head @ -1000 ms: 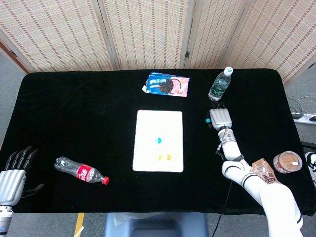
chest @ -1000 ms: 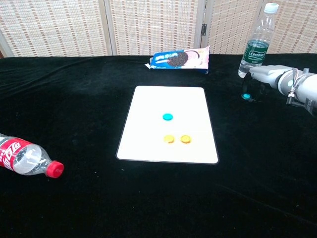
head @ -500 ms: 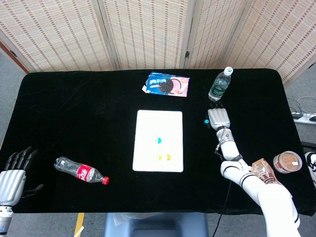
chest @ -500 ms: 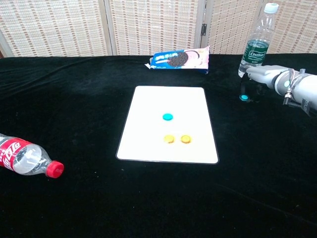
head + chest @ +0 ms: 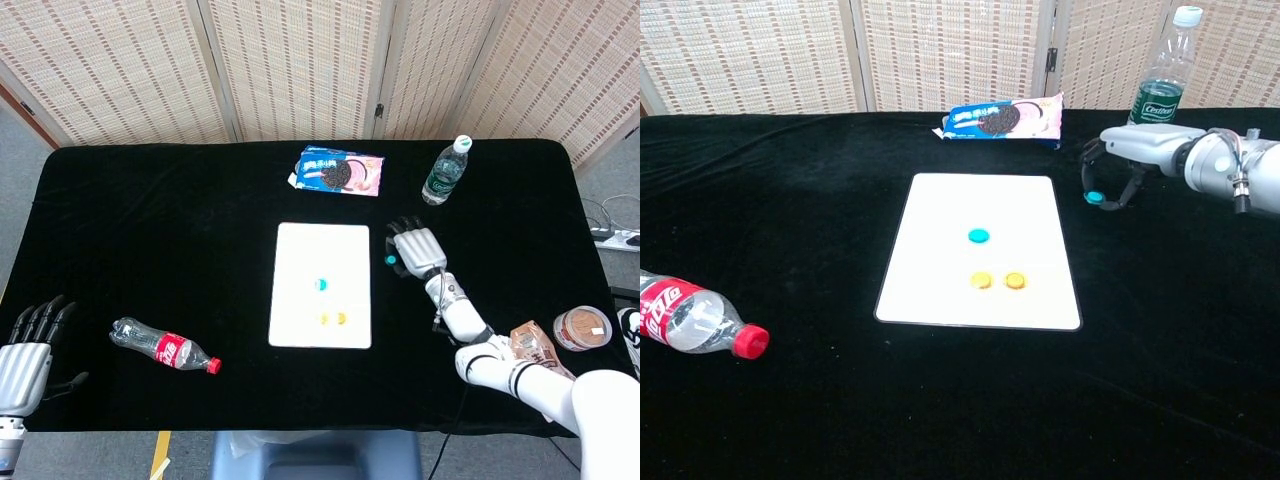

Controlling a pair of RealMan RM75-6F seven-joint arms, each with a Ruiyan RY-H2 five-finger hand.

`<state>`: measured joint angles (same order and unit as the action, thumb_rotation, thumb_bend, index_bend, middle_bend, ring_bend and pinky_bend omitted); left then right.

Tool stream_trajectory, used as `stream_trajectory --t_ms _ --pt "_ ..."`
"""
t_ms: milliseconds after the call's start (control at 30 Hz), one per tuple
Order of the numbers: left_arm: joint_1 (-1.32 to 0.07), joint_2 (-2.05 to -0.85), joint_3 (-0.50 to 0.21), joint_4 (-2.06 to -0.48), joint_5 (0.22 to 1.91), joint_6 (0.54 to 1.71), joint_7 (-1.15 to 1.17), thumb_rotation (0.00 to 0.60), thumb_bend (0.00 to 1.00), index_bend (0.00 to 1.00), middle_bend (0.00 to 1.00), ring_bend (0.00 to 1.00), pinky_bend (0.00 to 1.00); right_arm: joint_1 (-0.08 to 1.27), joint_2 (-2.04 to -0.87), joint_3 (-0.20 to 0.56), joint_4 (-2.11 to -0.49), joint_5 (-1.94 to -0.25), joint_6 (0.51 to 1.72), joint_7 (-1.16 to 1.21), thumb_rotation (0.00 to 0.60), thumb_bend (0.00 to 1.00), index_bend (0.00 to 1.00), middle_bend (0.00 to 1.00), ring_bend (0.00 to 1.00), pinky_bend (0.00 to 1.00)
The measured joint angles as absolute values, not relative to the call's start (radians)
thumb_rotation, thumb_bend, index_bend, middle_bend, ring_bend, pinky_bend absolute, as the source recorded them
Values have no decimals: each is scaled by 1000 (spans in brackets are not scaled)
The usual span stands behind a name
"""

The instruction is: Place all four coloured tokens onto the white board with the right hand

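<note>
Moved: right robot hand (image 5: 1120, 165) has travelled from beside the water bottle (image 5: 1160, 85) toward the white board (image 5: 980, 190), carrying a teal token (image 5: 1095, 197) with it; everything else has stayed put.
Left robot hand (image 5: 28, 345): at the near left edge of the table (image 5: 150, 240), fingers straight and apart, holding nothing, far to the left of the right robot hand.
Cola bottle (image 5: 695, 322): lying on its side, just right of the left robot hand, well to the left of the right one.
White board: flat on the table, its right edge just left of the right robot hand.
Blue token (image 5: 979, 236): on the board, left of the right robot hand.
Two orange tokens (image 5: 998, 281): side by side on the board, nearer than the blue one.
Cookie packet (image 5: 1005, 118): beyond the board, left of and behind the right robot hand.
Teal token: pinched in the fingertips (image 5: 1087, 158) of the right robot hand, just off the board's right edge; I cannot tell whether it touches the table.
Water bottle: upright, behind and to the right of the right robot hand.
Snack packets (image 5: 560, 335): right of that arm.
</note>
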<state>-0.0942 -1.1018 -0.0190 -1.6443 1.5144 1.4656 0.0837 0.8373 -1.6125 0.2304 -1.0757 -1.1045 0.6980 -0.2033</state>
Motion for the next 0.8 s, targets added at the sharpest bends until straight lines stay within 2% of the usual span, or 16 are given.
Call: stream_trajectory --t_ms 200,800 --pt "-92 -1101 -16 -1645 1514 1466 83 600 71 0 0 0 0 851 -1600 202 -1190 -1149 725 -253 600 412 524 173 24 0" --pt "-87 -1100 -13 -1631 1510 1466 57 600 71 0 0 0 0 940 -1719 202 -1134 -1078 702 -360 600 412 524 172 19 0"
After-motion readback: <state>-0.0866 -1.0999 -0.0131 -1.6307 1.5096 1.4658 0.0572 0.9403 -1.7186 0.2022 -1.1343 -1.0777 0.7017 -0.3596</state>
